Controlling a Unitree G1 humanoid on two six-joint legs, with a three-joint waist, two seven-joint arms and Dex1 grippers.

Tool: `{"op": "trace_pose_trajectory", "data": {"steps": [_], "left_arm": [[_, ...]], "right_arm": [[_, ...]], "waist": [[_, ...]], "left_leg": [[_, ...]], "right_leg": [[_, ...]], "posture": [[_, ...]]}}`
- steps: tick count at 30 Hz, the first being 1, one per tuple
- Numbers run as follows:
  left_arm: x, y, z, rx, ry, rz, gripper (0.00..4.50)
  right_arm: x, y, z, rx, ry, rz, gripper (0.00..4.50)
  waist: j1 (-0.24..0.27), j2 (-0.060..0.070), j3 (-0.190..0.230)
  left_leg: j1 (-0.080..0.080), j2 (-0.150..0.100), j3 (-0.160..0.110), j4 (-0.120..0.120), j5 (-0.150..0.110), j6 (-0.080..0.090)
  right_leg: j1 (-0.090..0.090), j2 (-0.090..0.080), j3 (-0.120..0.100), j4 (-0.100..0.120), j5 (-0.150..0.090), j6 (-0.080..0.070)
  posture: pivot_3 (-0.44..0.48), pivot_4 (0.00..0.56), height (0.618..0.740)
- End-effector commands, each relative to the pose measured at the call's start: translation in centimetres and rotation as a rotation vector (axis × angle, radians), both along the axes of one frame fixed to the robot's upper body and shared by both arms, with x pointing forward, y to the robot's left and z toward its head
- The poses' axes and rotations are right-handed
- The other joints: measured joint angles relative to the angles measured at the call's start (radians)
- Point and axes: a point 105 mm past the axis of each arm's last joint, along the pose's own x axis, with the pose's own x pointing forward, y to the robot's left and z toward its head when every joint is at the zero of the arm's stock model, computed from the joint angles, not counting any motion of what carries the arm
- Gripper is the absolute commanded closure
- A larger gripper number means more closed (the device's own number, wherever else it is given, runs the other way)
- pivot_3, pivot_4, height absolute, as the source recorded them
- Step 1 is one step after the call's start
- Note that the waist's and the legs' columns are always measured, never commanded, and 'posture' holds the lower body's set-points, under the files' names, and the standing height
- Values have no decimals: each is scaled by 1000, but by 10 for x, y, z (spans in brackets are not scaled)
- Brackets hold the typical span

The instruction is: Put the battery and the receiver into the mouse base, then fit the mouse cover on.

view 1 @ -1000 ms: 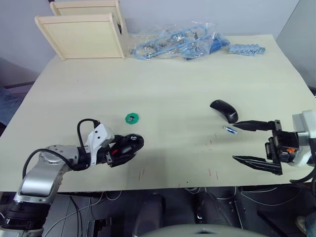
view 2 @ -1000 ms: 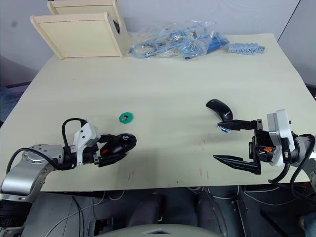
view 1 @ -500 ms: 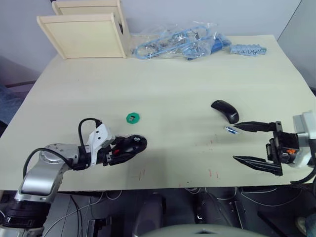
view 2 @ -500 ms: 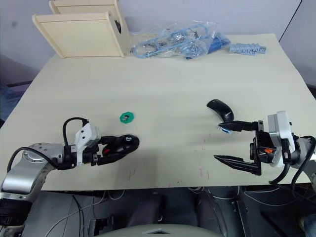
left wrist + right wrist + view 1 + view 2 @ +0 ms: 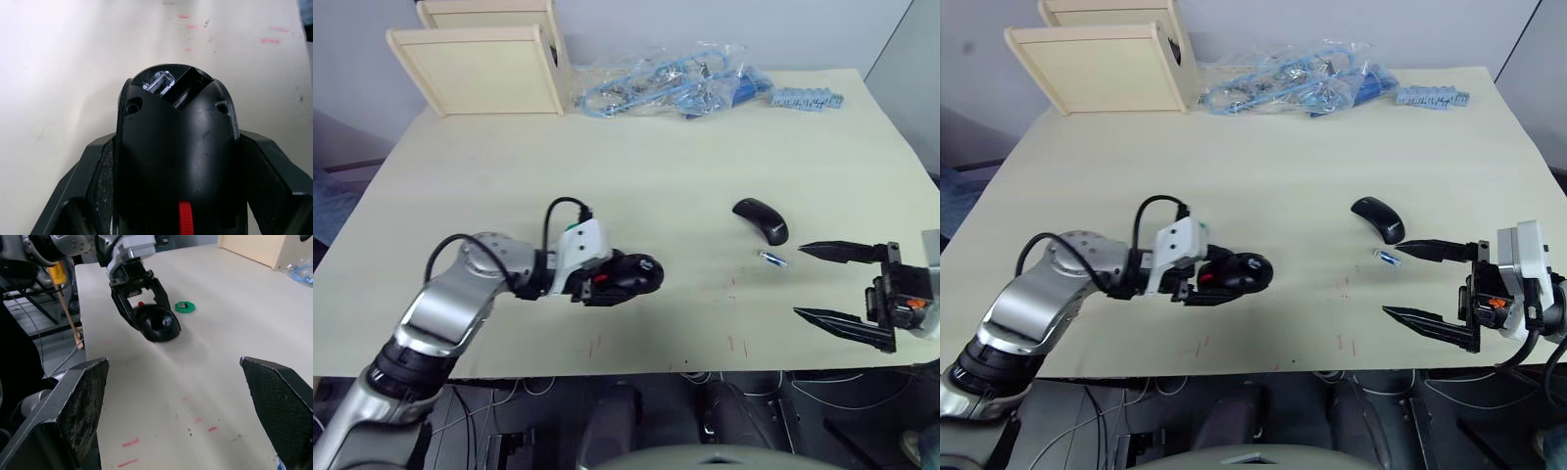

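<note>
Left gripper [image 5: 1219,284] clamped on the mouse base [image 5: 1239,271], low over the counter [image 5: 1263,166] near its middle. Right gripper [image 5: 1410,282] spread wide, holding nothing, just beside the battery [image 5: 1387,258]. Mouse cover [image 5: 1377,216] resting near the battery.

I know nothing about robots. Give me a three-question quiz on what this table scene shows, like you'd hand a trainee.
1. True or false: the left claw grips the mouse base.
2. What lies nearest the battery? A. the mouse cover B. the green disc C. the wooden boxes
3. Fill in: the right claw is ____ and holds nothing.

Key: 1 true; 2 A; 3 open.
</note>
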Motion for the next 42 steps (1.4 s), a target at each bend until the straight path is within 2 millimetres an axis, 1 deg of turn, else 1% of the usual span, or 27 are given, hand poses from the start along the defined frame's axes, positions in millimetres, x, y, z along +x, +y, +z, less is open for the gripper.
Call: {"op": "trace_pose_trajectory", "data": {"steps": [1, 5, 9, 12, 16, 19, 21, 23, 28, 30, 35, 38, 40, 42], "left_arm": [[1, -18, 3, 28, 4, -32, 1567], [9, -39, 3, 31, 2, -65, 1567], [17, -50, 1, 32, -7, -63, 1567], [27, -61, -7, 35, -23, -59, 1567], [32, -65, -20, 37, -20, -53, 1567], [36, -63, -32, 81, -43, -60, 1567], [35, -63, -39, 100, -33, -69, 1567], [33, -62, -43, 114, -31, -84, 1567], [30, -62, -46, 119, -21, -93, 1567], [31, -60, -48, 122, -21, -85, 1567], [33, -62, -48, 116, -21, -84, 1567], [34, -63, -48, 112, -21, -84, 1567], [33, -65, -47, 103, -14, -88, 1567], [33, -67, -46, 97, -11, -96, 1567]], "right_arm": [[-6, -1, 9, -15, -33, -3, 0], [-9, -4, 9, -25, -27, -18, 0], [-10, -7, 8, -33, -22, -30, 0], [-11, -9, 7, -40, -20, -43, 0], [-11, -10, 6, -42, -19, -51, 0], [-11, -10, 5, -43, -19, -53, 0], [-10, -10, 4, -47, -19, -59, 0], [-9, -10, 4, -51, -19, -67, 0], [-8, -12, 3, -49, -13, -81, 0], [-3, -13, 4, -44, -12, -108, 0], [10, -15, -2, -62, 30, -185, 0], [26, -18, -10, -136, 12, -255, 0], [42, -26, -20, -225, 23, -352, 0], [54, -33, -36, -250, 121, -396, 0]], "waist": [[-2, 0, 0], [-2, -1, 0], [-3, -1, 1], [2, -1, 0], [0, -1, 1], [-1, -1, 1], [-1, -1, 1], [1, -1, 1], [1, -1, 0], [0, -1, 0], [1, -1, 0], [1, -1, 0], [1, 0, 0], [3, -1, 0]], "left_leg": [[0, 0, 0, 0, 0, 0], [0, 0, 0, 0, 0, 0], [0, 0, 0, 0, 0, 0], [0, 0, 0, 1, 0, 0], [-1, -1, 0, 1, 0, 0], [0, -1, 0, 1, 0, 0], [0, -1, 0, 1, 0, 0], [0, -1, 0, 1, 0, 0], [0, -1, 0, 1, 0, 0], [0, -1, 0, 1, 0, 0], [1, -1, 0, 1, 0, 0], [1, -1, 0, 1, 0, 0], [2, -1, 0, 1, 0, 0], [1, -1, -1, 1, 0, 0]], "right_leg": [[0, 0, 0, 0, 0, 0], [0, 0, 0, 1, 0, 0], [0, 0, 1, 0, 0, 0], [0, 0, 0, 1, 0, 0], [0, 0, 0, 0, 0, 0], [0, 0, 1, 1, 0, 0], [0, 0, 1, 1, 0, 0], [0, 0, 1, 1, 0, 0], [0, 0, 1, 1, 0, 0], [0, 0, 1, 1, 0, 0], [2, 0, 0, 0, 0, 0], [2, 0, 0, 0, 0, 0], [2, 0, 0, 0, 0, 0], [2, -1, 0, 0, 0, 0]], "posture": [[0, 150, 740], [0, 150, 740], [0, 150, 740], [0, 150, 740], [0, 150, 740], [0, 150, 740], [0, 150, 740], [0, 150, 740], [0, 150, 740], [0, 150, 740], [0, 150, 740], [0, 150, 740], [0, 150, 740], [0, 150, 740]]}}
